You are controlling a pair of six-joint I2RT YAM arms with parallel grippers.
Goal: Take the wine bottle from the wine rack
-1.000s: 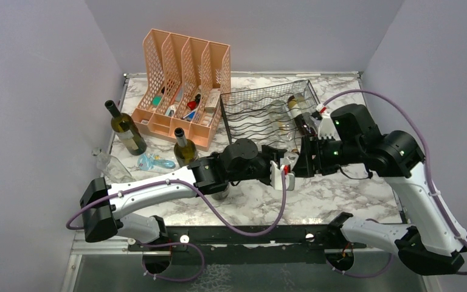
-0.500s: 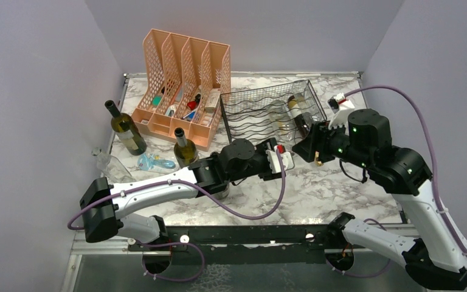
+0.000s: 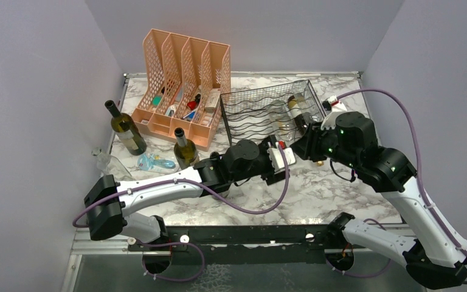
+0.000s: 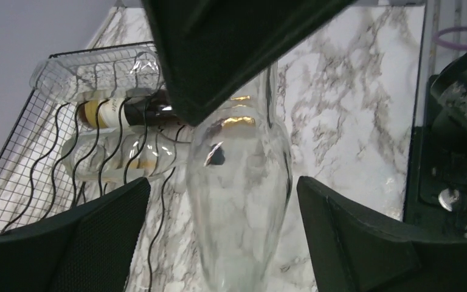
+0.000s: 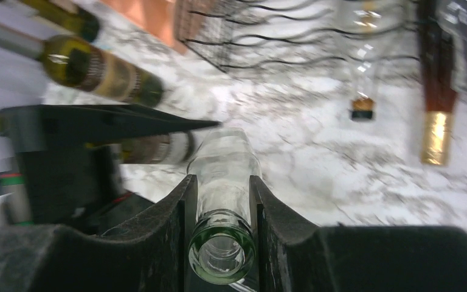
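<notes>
Left edge of the desk (image 3: 316, 188): one green bottle (image 3: 125, 129) upright, with a clear bottle (image 3: 112, 163) lying nearer the front.

Rear left: peach file organiser (image 3: 182, 79) holding small items; a second green bottle (image 3: 185, 148) stands just in front of it.

Rear centre to right: wine rack (image 3: 261, 112), a black wire tray. Several bottles lie in its right-hand cradles, including a dark one with a gold-foil neck (image 5: 436, 131) and a clear one (image 5: 363, 73) beside it.

Left pincer (image 4: 222, 201): spread. Its fingers (image 4: 85, 237) stand to either side of the wine bottle (image 4: 243, 152) with a gap showing on both sides, so no contact.

Wine bottle: clear glass, off the cradles, over the bare marble just beside the rack's near right corner, between the two pincers. Whether its base touches the desk cannot be told.

Right pincer (image 5: 222, 182): pinching the wine bottle at the neck, its fingers (image 5: 158, 237) pressed against the glass just below the open mouth.
</notes>
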